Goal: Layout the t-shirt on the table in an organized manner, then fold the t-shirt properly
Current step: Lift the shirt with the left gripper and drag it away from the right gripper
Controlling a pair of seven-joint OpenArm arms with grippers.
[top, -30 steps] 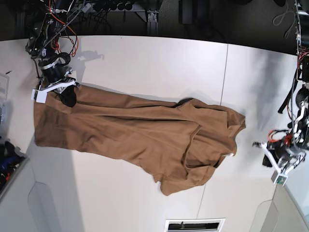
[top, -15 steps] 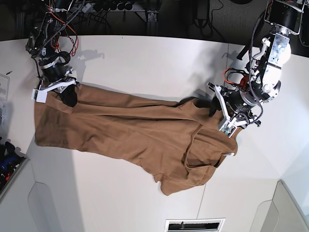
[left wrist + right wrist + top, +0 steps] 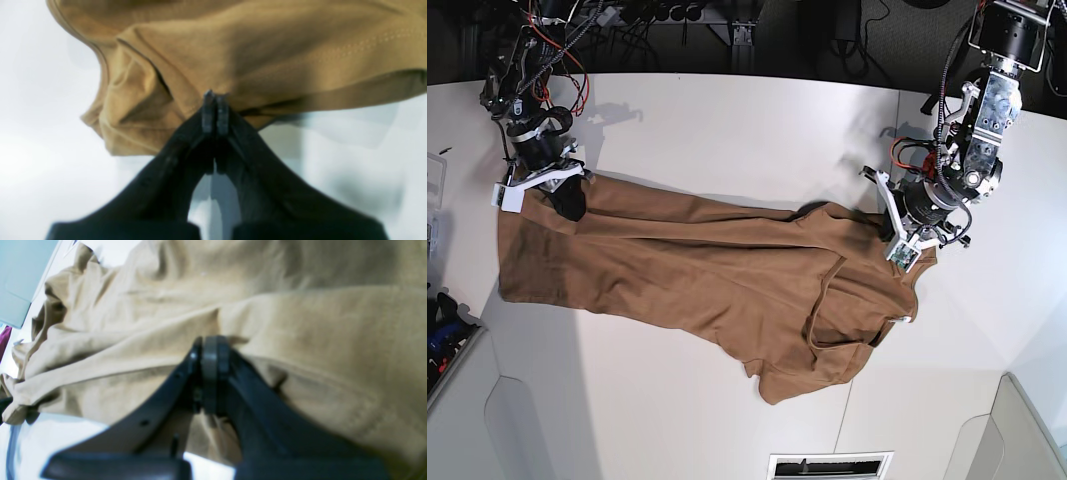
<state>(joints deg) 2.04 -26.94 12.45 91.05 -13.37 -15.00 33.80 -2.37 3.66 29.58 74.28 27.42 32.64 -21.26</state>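
The plain tan-brown cotton t-shirt (image 3: 717, 275) lies spread and rumpled across the smooth white panelled table (image 3: 727, 120). My left gripper (image 3: 215, 100) pinches a fold at its bunched collar end, jaws closed on the cloth; my right gripper (image 3: 210, 350) clamps the opposite hem corner.

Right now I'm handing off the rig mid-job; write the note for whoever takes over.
Left tool: shut on the shirt at its collar end, on the base view's right.
Right tool: shut on the shirt's edge at the opposite end, base view's left.
Shirt: stretched across the table between both tools, wrinkled, with one sleeve bunched toward the near edge.
Done: both ends gripped.
Left: spread it flat, then fold.
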